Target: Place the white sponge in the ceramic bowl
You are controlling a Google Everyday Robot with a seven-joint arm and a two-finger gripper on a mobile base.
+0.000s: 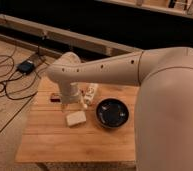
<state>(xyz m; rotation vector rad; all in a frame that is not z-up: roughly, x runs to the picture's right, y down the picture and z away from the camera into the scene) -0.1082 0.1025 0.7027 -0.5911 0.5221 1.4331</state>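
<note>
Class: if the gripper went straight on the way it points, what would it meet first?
Likely the sponge, lying just below the downward-pointing gripper over the table. Depth is unclear, so it may land on bare table just behind the sponge instead.
</note>
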